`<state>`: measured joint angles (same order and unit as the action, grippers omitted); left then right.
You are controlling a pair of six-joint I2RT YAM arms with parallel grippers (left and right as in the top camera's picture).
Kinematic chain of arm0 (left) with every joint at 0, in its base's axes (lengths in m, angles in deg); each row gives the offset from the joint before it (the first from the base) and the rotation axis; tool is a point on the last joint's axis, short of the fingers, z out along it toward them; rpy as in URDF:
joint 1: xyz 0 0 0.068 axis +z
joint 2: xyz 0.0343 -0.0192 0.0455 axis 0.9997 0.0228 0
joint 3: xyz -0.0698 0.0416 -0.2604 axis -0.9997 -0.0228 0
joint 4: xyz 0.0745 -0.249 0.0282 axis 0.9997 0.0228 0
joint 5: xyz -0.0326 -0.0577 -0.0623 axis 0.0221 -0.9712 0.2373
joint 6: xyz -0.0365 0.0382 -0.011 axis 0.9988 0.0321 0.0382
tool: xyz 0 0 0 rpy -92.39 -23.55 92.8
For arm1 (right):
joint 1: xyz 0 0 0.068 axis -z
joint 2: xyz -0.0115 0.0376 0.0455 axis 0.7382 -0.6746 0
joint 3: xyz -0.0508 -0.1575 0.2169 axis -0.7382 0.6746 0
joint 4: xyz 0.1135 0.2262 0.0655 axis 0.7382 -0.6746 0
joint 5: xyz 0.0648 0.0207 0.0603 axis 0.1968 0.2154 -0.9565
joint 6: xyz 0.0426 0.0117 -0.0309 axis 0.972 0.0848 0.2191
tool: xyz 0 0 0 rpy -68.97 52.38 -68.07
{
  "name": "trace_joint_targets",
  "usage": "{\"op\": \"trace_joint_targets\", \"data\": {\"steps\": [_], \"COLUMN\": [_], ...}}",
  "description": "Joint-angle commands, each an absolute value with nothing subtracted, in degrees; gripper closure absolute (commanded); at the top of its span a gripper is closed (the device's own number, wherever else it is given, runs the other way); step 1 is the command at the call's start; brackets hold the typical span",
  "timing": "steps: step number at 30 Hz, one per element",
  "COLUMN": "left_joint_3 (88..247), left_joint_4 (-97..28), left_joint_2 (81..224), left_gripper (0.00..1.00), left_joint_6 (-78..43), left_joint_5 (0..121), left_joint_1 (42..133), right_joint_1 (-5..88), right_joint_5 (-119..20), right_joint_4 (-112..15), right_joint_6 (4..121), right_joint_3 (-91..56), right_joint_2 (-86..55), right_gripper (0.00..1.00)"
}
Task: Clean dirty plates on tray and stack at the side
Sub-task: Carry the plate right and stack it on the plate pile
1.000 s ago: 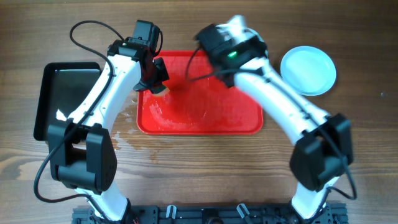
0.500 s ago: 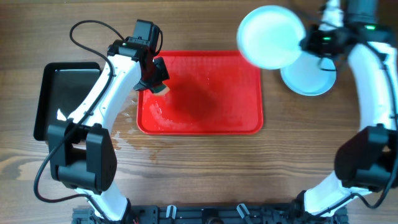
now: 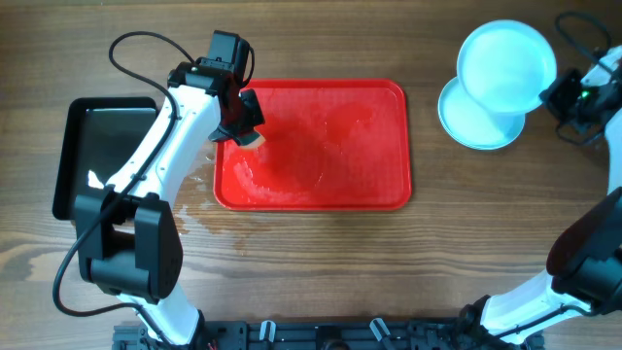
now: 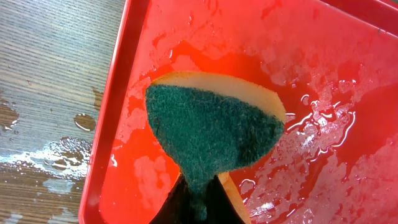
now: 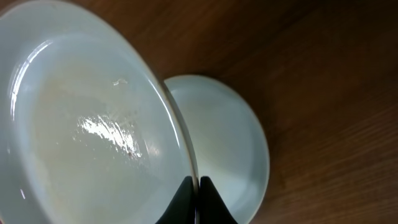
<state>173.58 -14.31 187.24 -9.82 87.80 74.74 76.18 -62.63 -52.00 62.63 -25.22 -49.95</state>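
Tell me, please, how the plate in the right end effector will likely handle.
The plate looks rigid: pinched only at its rim by the right end effector, it shows no sag. Its glossy, wet-looking face is probably slippery, so it might slide.

lower plate (image 3: pixel 465 124) right of the red tray (image 3: pixel 321 194) half hidden beneath the raised plate (image 3: pixel 505 63), right arm (image 3: pixel 583 258) further right cropped by the frame edge

Black tray (image 3: pixel 86 136), sponge (image 4: pixel 211 134), wet table (image 3: pixel 321 262)

Bright, even light; soft shadows. Glare on wet flat red plastic tray (image 4: pixel 199 37) and glossy pale mint-blue round plate (image 5: pixel 93 130).
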Motion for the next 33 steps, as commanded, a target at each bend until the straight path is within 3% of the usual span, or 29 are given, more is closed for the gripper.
{"op": "trace_joint_targets", "data": {"steps": [1,10,14,18,24,29,33], "left_joint_3": [173.2,173.2,173.2,173.2,173.2,173.9,176.7], "left_joint_4": [-14.5,-14.5,-14.5,-14.5,-14.5,-17.2,-17.3], "left_joint_2": [187.7,187.7,187.7,187.7,187.7,187.1,186.2], "left_gripper": [0.96,0.96,0.96,0.96,0.96,0.96,0.96], "left_joint_6": [-10.1,-10.1,-10.1,-10.1,-10.1,-15.1,-15.0], "left_joint_5": [87.3,87.3,87.3,87.3,87.3,88.2,90.3], "left_joint_1": [74.7,74.7,74.7,74.7,74.7,75.3,78.4], "right_joint_1": [75.7,75.6,74.8,73.9,73.7,71.8,66.7], "right_joint_5": [-59.6,-56.4,-58.9,-62.3,-76.0,-89.9,-90.3], "right_joint_4": [-48.0,-43.6,-43.8,-44.0,-45.6,-48.7,-52.2], "right_joint_6": [65.6,68.3,68.1,68.1,68.0,61.1,56.8], "right_joint_3": [-20.6,-15.7,-15.7,-15.8,-15.8,-15.8,-15.8], "right_joint_2": [-48.5,-50.3,-52.1,-52.3,-51.9,-49.6,-46.9], "right_gripper": [0.96,0.96,0.77,0.76,0.64,0.63,0.62]}}
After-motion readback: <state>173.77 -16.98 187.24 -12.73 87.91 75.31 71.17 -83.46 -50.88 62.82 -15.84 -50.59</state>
